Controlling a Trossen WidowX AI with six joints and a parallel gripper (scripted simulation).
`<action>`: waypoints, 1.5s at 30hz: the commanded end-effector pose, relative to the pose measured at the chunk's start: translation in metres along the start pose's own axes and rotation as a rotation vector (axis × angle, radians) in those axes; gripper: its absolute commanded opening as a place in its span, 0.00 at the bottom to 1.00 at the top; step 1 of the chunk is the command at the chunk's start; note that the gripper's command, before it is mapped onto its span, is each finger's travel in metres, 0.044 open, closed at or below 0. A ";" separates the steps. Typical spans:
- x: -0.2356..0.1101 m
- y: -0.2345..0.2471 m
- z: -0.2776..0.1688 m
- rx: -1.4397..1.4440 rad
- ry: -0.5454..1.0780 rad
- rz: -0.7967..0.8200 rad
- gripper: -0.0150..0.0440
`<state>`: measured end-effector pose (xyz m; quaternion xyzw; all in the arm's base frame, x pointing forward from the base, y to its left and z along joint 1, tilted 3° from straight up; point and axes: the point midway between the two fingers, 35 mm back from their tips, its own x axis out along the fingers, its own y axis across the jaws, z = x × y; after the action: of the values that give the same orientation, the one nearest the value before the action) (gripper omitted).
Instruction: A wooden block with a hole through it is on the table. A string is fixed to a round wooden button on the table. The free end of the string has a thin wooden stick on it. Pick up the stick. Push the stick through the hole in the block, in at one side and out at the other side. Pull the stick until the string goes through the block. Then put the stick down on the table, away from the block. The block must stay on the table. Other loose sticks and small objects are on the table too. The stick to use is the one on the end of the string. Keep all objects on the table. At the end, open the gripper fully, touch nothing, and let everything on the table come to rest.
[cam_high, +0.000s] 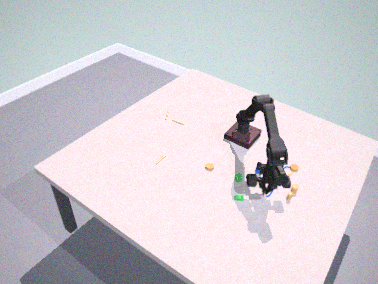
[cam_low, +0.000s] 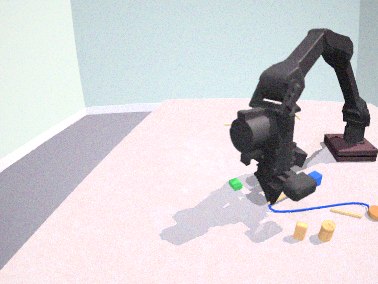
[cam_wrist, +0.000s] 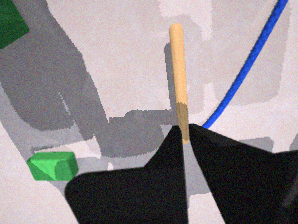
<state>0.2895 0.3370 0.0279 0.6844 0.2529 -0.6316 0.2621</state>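
The gripper (cam_wrist: 185, 142) is nearly closed, with its two black fingers clamped on the lower end of the stick (cam_wrist: 178, 75). The stick points away from the fingertips, out over the table (cam_high: 125, 165). The blue string (cam_wrist: 245, 75) leaves the held end of the stick at the fingertips and curves away to one side.

In the exterior view the gripper (cam_low: 274, 197) points down, low over the table. From it the string (cam_low: 320, 206) runs in a shallow arc to the round button (cam_low: 373, 212) at the frame edge. A loose stick (cam_low: 346, 213) lies just under the string, near the button.

Positions relative to the gripper, exterior view:
- A green block (cam_low: 235, 184) lies on the table to the left.
- A blue block (cam_low: 315, 177) lies to the right, just beyond the gripper body.
- Two short tan wooden pegs (cam_low: 313, 230) stand in front and to the right, on the near side of the string.

In the top view a second round orange disc (cam_high: 209, 166) lies well apart from the gripper, and three thin loose sticks (cam_high: 174, 121) lie farther off. The arm's dark base plate (cam_high: 231, 135) sits behind the gripper.

I cannot tell which piece is the block with the hole.
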 end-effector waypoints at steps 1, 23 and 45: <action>-0.002 0.000 0.004 -0.002 0.004 0.002 0.25; -0.003 0.000 0.030 -0.003 0.003 0.002 0.25; -0.002 0.000 0.057 -0.003 0.002 0.002 0.25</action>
<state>0.2506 0.3012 0.0248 0.6827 0.2545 -0.6320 0.2641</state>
